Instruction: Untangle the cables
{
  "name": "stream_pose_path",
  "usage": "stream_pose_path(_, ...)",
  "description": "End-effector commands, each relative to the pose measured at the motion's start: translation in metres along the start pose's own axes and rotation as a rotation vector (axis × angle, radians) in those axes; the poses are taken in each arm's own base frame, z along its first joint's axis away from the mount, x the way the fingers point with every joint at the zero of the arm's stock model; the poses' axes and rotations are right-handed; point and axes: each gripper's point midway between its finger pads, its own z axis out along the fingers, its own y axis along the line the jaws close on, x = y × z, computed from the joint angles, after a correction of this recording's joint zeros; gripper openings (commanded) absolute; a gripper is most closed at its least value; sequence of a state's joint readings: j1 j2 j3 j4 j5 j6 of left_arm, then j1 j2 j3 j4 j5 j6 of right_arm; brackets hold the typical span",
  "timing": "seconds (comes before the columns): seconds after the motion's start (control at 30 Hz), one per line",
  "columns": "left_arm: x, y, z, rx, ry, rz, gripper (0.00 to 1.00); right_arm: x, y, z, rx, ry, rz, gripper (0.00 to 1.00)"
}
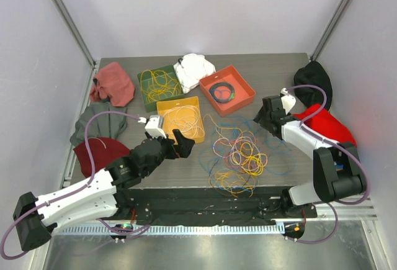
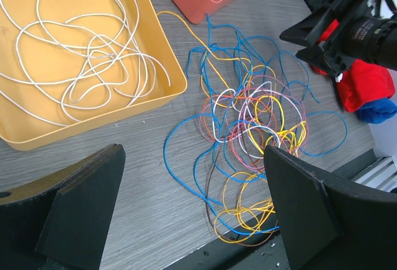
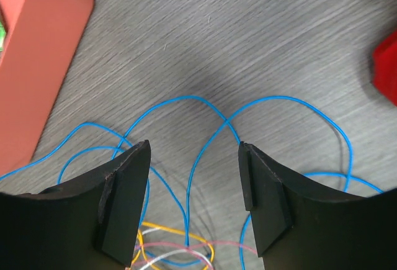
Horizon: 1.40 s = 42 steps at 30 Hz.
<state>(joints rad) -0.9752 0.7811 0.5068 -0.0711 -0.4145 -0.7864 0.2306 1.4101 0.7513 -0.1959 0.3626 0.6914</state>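
Only wrist view: right gripper point(image 3: 193, 149) agape above cables point(image 2: 254, 121), contact unclear.

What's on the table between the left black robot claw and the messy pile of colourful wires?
Nothing, only bare grey wooden table. The top view shows the open left gripper sitting apart from the tangled colourful cables.

Diffuse, even overhead light leaves all three views bright. In the top view the pale walls are uniformly lit, a soft sheen lies on the metal ledge point(image 1: 205, 251) along the lower edge, and the posts splay toward the upper corners. In the wrist views the table point(image 3: 248, 53) grain is crisp, the cables point(image 2: 254, 121) cast faint shadows, and the dark fingers point(image 3: 124, 208) at the bottom are slightly soft.
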Motion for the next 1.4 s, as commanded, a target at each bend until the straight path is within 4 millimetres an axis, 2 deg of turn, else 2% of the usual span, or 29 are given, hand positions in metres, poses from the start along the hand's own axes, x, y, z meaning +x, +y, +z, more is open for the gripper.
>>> stream_pose_path(0.0, -0.007, -0.006, -0.002, 0.025, -0.031, -0.032, 1.00, -0.001, 0.003, 0.015, 0.004, -0.029, 0.024, 0.66)
stream_pose_path(0.07, -0.007, -0.005, -0.002, 0.020, -0.030, -0.028, 1.00, 0.008, -0.002, 0.022, 0.025, -0.010, 0.008, 0.66)
stream_pose_path(0.43, -0.004, -0.005, 0.005, 0.007, -0.018, -0.018, 1.00, 0.025, -0.019, 0.041, 0.100, 0.020, -0.038, 0.62)
stream_pose_path(0.53, -0.003, -0.004, 0.006, 0.000, -0.015, -0.015, 1.00, 0.035, -0.021, 0.051, 0.106, 0.043, -0.045, 0.50)
stream_pose_path(0.57, -0.002, -0.004, 0.006, -0.001, -0.014, -0.014, 1.00, 0.038, -0.019, 0.054, 0.099, 0.058, -0.041, 0.40)
stream_pose_path(0.63, -0.003, -0.002, 0.006, -0.009, -0.016, -0.012, 1.00, 0.040, -0.015, 0.060, 0.093, 0.070, -0.036, 0.30)
stream_pose_path(0.67, -0.003, -0.001, 0.005, -0.010, -0.019, -0.013, 1.00, 0.040, -0.016, 0.062, 0.097, 0.075, -0.031, 0.20)
stream_pose_path(0.7, -0.004, -0.002, 0.005, -0.011, -0.021, -0.011, 1.00, 0.044, -0.016, 0.065, 0.105, 0.091, -0.039, 0.16)
stream_pose_path(0.73, -0.005, -0.001, 0.005, -0.015, -0.022, -0.011, 1.00, 0.039, -0.011, 0.066, 0.099, 0.087, -0.038, 0.12)
stream_pose_path(0.77, -0.006, -0.001, 0.005, -0.016, -0.025, -0.008, 1.00, 0.041, -0.011, 0.067, 0.101, 0.096, -0.042, 0.04)
stream_pose_path(0.87, -0.006, -0.001, 0.004, -0.019, -0.024, -0.009, 1.00, 0.031, -0.002, 0.062, 0.065, 0.075, -0.025, 0.01)
stream_pose_path(0.9, -0.005, -0.001, 0.004, -0.018, -0.023, -0.009, 1.00, 0.026, 0.001, 0.057, 0.049, 0.058, -0.013, 0.01)
stream_pose_path(1.0, -0.004, 0.000, 0.004, -0.016, -0.018, -0.007, 1.00, -0.009, 0.021, 0.029, -0.051, -0.030, 0.030, 0.01)
stream_pose_path(1.03, -0.004, 0.000, 0.004, -0.017, -0.019, -0.008, 1.00, -0.035, 0.035, 0.008, -0.115, -0.096, 0.054, 0.01)
stream_pose_path(1.07, -0.005, -0.001, 0.005, -0.013, -0.022, -0.010, 1.00, -0.046, 0.040, -0.002, -0.138, -0.120, 0.062, 0.01)
stream_pose_path(1.1, -0.004, -0.001, 0.005, -0.012, -0.021, -0.010, 1.00, -0.069, 0.054, -0.020, -0.190, -0.164, 0.080, 0.01)
stream_pose_path(1.13, -0.005, -0.002, 0.005, -0.011, -0.022, -0.010, 1.00, -0.084, 0.062, -0.034, -0.220, -0.196, 0.079, 0.01)
stream_pose_path(1.17, -0.006, -0.005, 0.005, 0.001, -0.025, -0.014, 1.00, -0.101, 0.067, -0.054, -0.251, -0.231, 0.088, 0.01)
stream_pose_path(1.2, -0.006, -0.006, 0.006, 0.001, -0.025, -0.016, 1.00, -0.125, 0.080, -0.075, -0.298, -0.278, 0.100, 0.01)
stream_pose_path(1.27, -0.006, -0.007, 0.007, 0.004, -0.026, -0.016, 1.00, -0.148, 0.090, -0.105, -0.349, -0.324, 0.105, 0.01)
stream_pose_path(1.3, -0.007, -0.008, 0.007, 0.009, -0.029, -0.020, 1.00, -0.169, 0.099, -0.124, -0.383, -0.363, 0.118, 0.01)
stream_pose_path(1.37, -0.008, -0.009, 0.007, 0.012, -0.030, -0.023, 1.00, -0.184, 0.107, -0.147, -0.433, -0.391, 0.120, 0.01)
